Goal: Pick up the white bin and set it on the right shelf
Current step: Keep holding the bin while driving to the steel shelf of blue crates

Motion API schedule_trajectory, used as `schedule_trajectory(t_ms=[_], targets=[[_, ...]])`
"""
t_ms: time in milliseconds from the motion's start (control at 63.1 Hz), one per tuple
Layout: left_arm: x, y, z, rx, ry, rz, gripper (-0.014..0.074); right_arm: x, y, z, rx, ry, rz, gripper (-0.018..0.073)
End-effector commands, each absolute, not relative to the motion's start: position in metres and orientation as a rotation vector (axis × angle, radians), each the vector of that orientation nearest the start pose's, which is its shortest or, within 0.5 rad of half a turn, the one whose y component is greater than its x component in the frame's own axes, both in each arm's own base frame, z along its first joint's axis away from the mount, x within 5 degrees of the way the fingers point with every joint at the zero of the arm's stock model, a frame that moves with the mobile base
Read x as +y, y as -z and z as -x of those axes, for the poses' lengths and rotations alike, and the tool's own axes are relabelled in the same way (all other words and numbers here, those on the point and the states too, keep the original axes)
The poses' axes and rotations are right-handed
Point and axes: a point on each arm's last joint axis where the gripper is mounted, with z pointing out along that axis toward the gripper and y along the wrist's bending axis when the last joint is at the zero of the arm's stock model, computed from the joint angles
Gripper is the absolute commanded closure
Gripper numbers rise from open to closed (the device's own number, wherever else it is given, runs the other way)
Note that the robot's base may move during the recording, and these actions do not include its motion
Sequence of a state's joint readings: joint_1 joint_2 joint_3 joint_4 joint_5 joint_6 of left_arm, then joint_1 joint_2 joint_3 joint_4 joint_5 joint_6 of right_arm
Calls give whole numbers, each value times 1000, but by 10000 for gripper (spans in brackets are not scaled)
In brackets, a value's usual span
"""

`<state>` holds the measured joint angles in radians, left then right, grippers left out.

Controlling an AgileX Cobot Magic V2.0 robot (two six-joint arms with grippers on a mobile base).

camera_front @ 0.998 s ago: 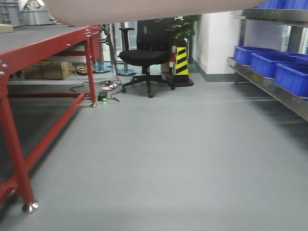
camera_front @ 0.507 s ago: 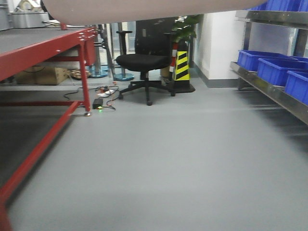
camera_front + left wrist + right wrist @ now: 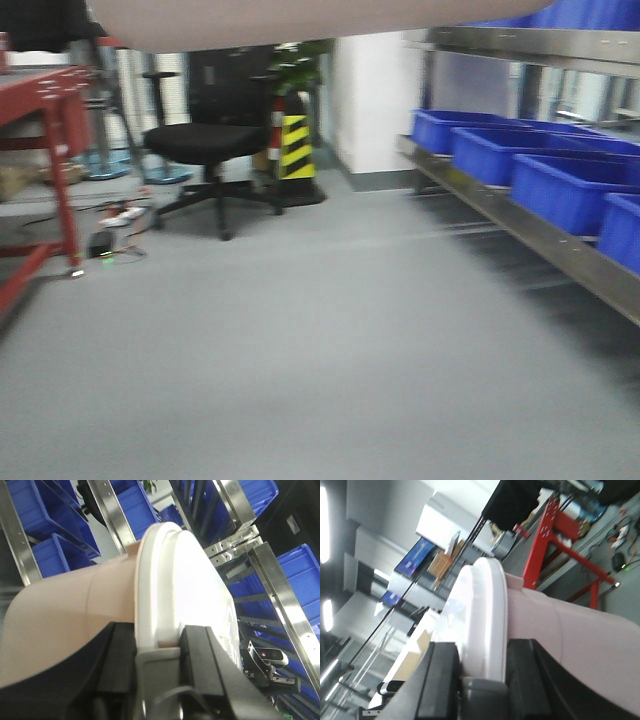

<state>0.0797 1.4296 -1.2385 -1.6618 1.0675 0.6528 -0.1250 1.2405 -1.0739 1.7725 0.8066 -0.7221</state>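
While both arms carried it clear of the grey floor (image 3: 300, 350), the white bin (image 3: 300, 18) filled the top edge of my front view, and only its pinkish underside showed there. That view was blurred.

Below the bin and to its right ran the right shelf (image 3: 565, 255), a steel rack whose front rail angled away from the camera. A row of open blue bins (image 3: 570, 190) sat on it, with a second steel level above them. The bin touched neither level from what I could see.

Beneath the bin and farther back stood a black office chair (image 3: 205, 140), with a yellow-and-black striped post (image 3: 293, 145) just beside it. Off to the bin's left, the corner of a red bench (image 3: 62, 150) cut into the frame.

From the left wrist, I saw the left claw (image 3: 159, 635) closed on the rim of the bin's white wall (image 3: 185, 590). Its dark fingers (image 3: 202, 650) sat one on each face of that rim. Past the bin lay more blue bins and steel rails.

From the right wrist, the right claw (image 3: 482, 652) was clamped the same way on the opposite rim. One of its fingers (image 3: 437, 680) pressed the wall's inner face and the other sat against the outer face. The red bench showed beyond the bin in that view.
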Motion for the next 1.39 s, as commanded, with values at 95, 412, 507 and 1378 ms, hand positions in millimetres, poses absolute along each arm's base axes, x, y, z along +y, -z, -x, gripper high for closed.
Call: schedule_trajectory(t_ms=[95,412,507,1378], targets=[[-75,-438,-263,1677,1793,-258,723,52,-445,-241,1498,-1596,-98,501],[-75,-438,-263,1677,1793,-258,723,52,-445,-241,1498,-1596,-98,501],[-75,-438,-263,1677,1793,-258,723,52,-445,-241,1498,-1595,-99,501],[-75,-438,-264,1677,1791,-256,723,51,-445,-241,1498,-1592,-103,501]])
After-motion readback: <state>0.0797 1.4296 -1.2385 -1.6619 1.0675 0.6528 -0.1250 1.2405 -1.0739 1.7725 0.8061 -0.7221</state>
